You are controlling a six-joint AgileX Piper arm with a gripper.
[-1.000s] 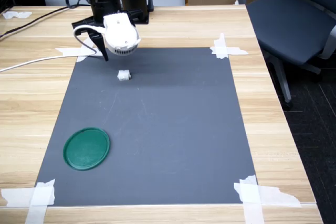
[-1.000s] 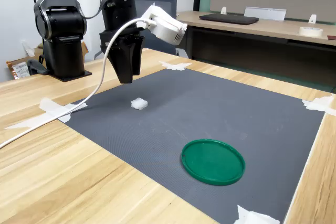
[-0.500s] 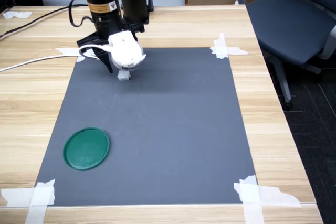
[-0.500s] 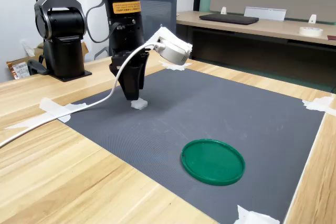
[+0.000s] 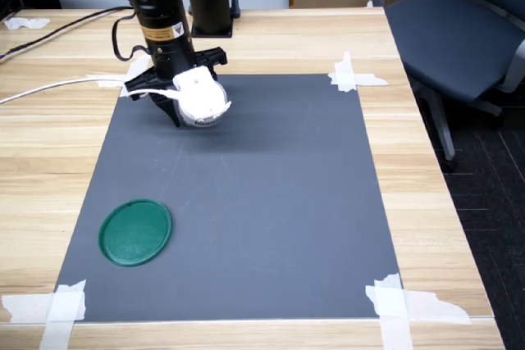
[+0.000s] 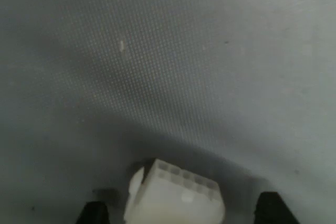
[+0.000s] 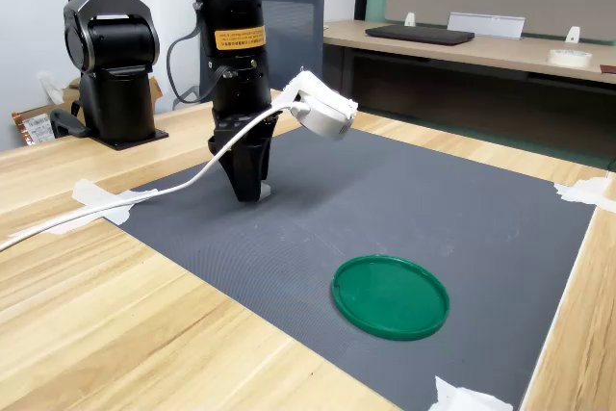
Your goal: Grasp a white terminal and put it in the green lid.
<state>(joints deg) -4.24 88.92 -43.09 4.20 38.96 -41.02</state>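
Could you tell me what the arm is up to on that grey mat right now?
The arm's gripper is down at the grey mat, with the white terminal sitting between its two fingertips in the wrist view. The fingers stand apart on either side of the piece, not closed on it. The green lid lies empty near the mat's corner at the first exterior view's lower left, well away from the gripper. Nothing has been lifted.

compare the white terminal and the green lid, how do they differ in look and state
The white terminal is a tiny pale block with a row of sockets; the green lid is a much wider, flat, dark-green disc with a shallow rim. The terminal sits between the fingers of the hand, which has not closed on it; the lid lies untouched, well away from the arm. Both rest on the grey mat.
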